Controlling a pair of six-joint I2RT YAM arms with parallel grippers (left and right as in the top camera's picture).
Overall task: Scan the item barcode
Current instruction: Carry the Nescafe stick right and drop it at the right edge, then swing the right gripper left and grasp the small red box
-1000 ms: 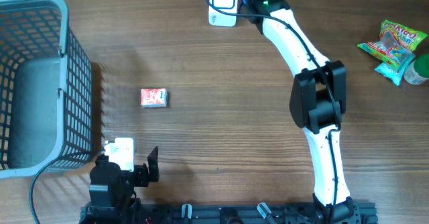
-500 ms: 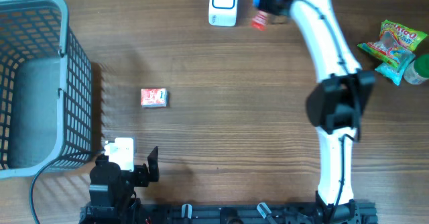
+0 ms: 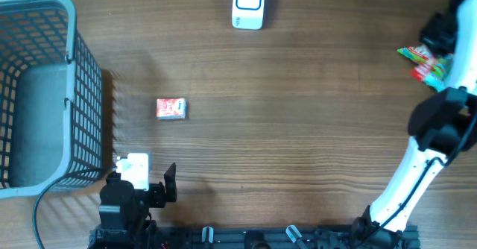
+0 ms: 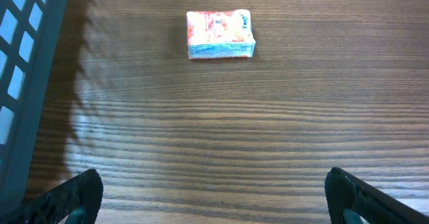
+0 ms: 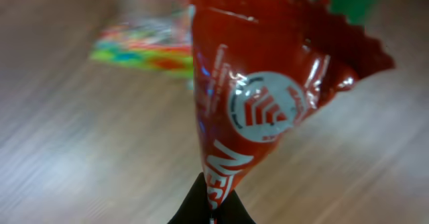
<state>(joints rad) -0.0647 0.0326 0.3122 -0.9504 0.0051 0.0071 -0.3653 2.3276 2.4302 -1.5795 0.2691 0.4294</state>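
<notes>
In the right wrist view my right gripper is shut on the bottom corner of a red foil packet with white lettering, held above the wood. From overhead, that gripper hangs at the far right over a pile of snack packs. The white scanner stands at the back centre, well left of it. My left gripper rests at the front left, open with nothing between its fingers. A small red and white packet lies on the table ahead of it.
A grey mesh basket fills the left side beside the left gripper. A colourful snack pack lies blurred behind the held packet. The right arm runs along the right edge.
The right arm has swung from beside the scanner at the back centre to the far right, carrying the red packet. The left arm has not moved.
</notes>
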